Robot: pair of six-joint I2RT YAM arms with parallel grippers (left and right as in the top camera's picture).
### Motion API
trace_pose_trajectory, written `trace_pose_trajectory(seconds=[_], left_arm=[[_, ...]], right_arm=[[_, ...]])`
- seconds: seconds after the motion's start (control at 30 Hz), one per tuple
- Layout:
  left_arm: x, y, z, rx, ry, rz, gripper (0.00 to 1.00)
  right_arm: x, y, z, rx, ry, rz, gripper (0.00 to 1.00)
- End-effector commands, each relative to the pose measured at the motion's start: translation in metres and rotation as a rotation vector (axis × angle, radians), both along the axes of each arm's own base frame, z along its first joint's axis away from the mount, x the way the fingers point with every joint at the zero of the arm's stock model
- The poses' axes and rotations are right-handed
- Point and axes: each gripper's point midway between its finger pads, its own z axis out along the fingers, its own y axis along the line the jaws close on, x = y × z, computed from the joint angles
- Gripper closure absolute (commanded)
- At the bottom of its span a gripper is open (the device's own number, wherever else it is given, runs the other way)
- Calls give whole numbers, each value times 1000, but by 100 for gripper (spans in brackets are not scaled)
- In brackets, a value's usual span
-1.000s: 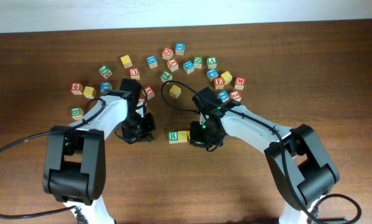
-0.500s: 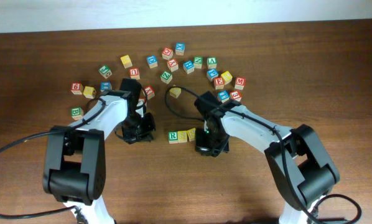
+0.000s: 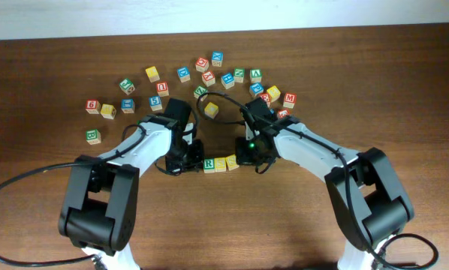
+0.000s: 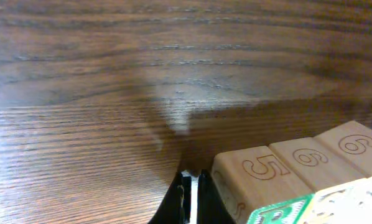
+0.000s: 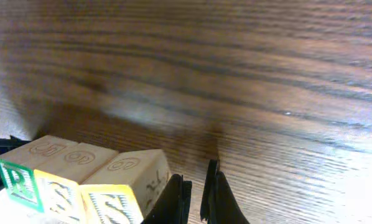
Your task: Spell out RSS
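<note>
Between the two end effectors, on the dark wooden worktop (image 3: 307, 225), the three task cubes stand in a row, with the outer S cube twisted slightly out of line. The pale wooden cube with a green R (image 3: 209, 164) is the reference. The inner yellow-faced wooden S cube (image 3: 221, 163) touches its right side, and the outer yellow-faced wooden S cube (image 3: 232, 162) touches that one in turn.

The row's long axis runs left to right from the R cube, its far end angled very slightly away from the robot. The left end effector (image 3: 185, 157) lies just beside the R cube's free left face. The right end effector (image 3: 248, 155) lies just beside the outer S cube, at the end of the row away from the R cube. Each arm is about equally near its own end, and both lie roughly in line with the axis.

Each end effector has its fingers drawn almost together and holds nothing.

As a judgement, the word reads as spelled, so any further move would be a nudge along the axis or a withdrawal.

Whether the fingers touch the end cubes cannot be told: the wrists cover the contact from above. Both wrist views cut the row off at the frame edge, and the engraved side faces there are readable. A scatter of other coloured letter cubes (image 3: 228, 80) lies well beyond the R cube.
</note>
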Motion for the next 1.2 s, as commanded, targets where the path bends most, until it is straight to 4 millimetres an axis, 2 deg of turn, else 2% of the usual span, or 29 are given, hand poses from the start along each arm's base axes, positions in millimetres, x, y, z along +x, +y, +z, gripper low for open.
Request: trace_pose_trajectory(seconds=[0.0,0.13,0.23,0.37,0.5,0.6,0.63,0.67,0.7,0.77,0.93,1.07,1.17], left_arm=[[-22,7,-27,46,87,-1,100],[-23,4,-27,42,85,-7,100],[-21,4,-27,39,78,-7,100],[-21,1,-26,25,80,-8,100],[-23,1,-26,23,87,-8,100],[-23,1,-26,24,87,-8,100],[-23,1,-26,26,87,-8,100],[-23,2,-26,27,86,-8,100],[-23,2,-26,26,86,-8,100],[-23,2,-26,26,86,-8,100],[-22,1,-26,25,82,-7,100],[-22,1,-26,25,82,-7,100],[-22,1,-26,25,82,-7,100]], right_arm=[[-11,11,-2,17,28,29,96],[-21,19,0,52,62,51,96],[-22,17,-1,42,65,50,96],[-27,-9,-10,-101,73,36,96],[-25,-12,-11,-118,63,31,96],[-9,-26,-7,-107,52,-23,96],[7,-37,-2,-90,34,-68,96],[21,-36,4,-26,8,-92,96],[35,-25,12,74,-28,-90,95],[47,-5,24,175,-81,-57,95],[27,26,24,183,-75,26,95],[10,27,18,158,-21,44,96],[7,26,17,152,-8,43,96]])
